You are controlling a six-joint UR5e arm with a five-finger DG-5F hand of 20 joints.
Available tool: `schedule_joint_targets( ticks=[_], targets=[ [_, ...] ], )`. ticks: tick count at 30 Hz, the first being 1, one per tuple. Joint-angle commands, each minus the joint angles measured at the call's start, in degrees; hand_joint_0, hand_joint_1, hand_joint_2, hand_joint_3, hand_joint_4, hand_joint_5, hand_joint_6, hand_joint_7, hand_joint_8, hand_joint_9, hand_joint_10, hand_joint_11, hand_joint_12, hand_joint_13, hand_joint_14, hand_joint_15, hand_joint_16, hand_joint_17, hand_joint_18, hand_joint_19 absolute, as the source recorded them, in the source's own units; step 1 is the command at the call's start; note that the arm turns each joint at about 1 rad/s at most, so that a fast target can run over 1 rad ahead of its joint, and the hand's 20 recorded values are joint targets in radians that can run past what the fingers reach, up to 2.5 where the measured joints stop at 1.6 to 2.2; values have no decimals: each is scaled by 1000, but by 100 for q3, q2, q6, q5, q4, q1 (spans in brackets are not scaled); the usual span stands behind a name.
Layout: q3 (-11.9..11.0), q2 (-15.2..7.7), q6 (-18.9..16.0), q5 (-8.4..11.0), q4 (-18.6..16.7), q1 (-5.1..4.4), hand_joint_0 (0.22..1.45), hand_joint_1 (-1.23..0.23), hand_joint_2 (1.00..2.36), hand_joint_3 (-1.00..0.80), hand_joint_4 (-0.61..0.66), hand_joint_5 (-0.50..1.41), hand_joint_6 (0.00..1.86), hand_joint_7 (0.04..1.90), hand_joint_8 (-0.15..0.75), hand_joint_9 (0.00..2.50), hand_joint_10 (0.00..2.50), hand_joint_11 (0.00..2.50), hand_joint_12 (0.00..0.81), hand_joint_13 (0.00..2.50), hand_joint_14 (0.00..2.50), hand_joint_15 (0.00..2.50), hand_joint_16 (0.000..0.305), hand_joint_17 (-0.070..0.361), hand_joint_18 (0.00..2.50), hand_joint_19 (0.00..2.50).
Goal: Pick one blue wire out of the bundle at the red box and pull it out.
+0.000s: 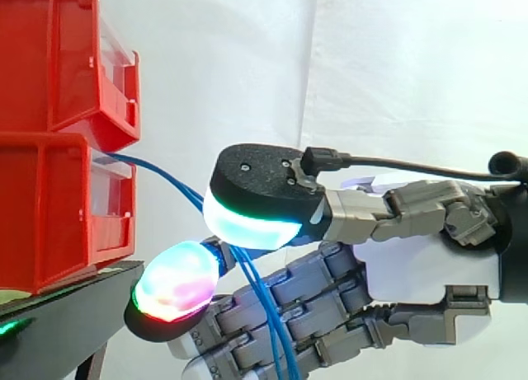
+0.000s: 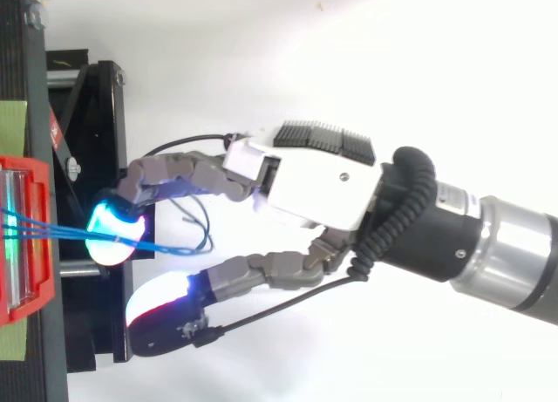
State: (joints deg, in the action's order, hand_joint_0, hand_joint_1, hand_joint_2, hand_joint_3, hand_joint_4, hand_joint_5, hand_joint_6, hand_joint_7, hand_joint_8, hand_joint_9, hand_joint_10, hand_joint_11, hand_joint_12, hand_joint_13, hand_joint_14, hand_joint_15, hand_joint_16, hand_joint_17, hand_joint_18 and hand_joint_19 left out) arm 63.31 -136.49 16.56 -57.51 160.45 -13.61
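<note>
— Where do the blue wires (image 1: 167,180) run?

— They leave the front of the lower red box (image 1: 49,223), just ahead of the fingertips, and slope down into the hand (image 1: 429,265). There they pass behind the big pad (image 1: 247,223), the one with the black back. From there they drop steeply across the lower fingers, ending below the level of the palm.

— And the hand's grip?

— Its fingers are curled. From above, one bent finger reaches toward the box with its cyan pad (image 2: 112,235) right under the wires. Several strands fan out of the box and cross over that pad. The wires hang loose among the open fingers there and run fairly straight between box and pad.

— What about the other pads?

— From above, the big pad stands off to one side of the strands and clear of them. The red-and-green pad (image 1: 175,281) juts out beneath the wires' path, closest to the black stand (image 1: 66,314).

— What surrounds the hand?

— A second red bin (image 1: 49,58) is stacked on the first, higher than the fingertips. A white curtain (image 1: 396,67) hangs behind the hand.
</note>
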Motion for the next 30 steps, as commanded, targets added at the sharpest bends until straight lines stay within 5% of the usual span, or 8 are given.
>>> schedule_joint_targets(
  ticks=[1,10,25,30],
  targets=[
    [-65,-53,-65,21,12,8,540,-687,1001,-480,324,-142,503,901,287,727,4,105,377,593,7,197,49,110,462,433],
    [-161,-18,-145,3,65,16,542,-678,1002,-475,322,-140,503,895,287,743,4,111,373,604,7,203,49,110,479,434],
    [-161,167,-399,-41,1032,131,555,-668,1003,-460,334,-133,503,904,285,762,3,112,371,626,8,216,48,109,493,448],
    [-161,167,-426,-41,1058,166,560,-674,1003,-461,328,-132,503,910,286,768,5,127,372,633,7,218,48,108,497,453]
  ],
)
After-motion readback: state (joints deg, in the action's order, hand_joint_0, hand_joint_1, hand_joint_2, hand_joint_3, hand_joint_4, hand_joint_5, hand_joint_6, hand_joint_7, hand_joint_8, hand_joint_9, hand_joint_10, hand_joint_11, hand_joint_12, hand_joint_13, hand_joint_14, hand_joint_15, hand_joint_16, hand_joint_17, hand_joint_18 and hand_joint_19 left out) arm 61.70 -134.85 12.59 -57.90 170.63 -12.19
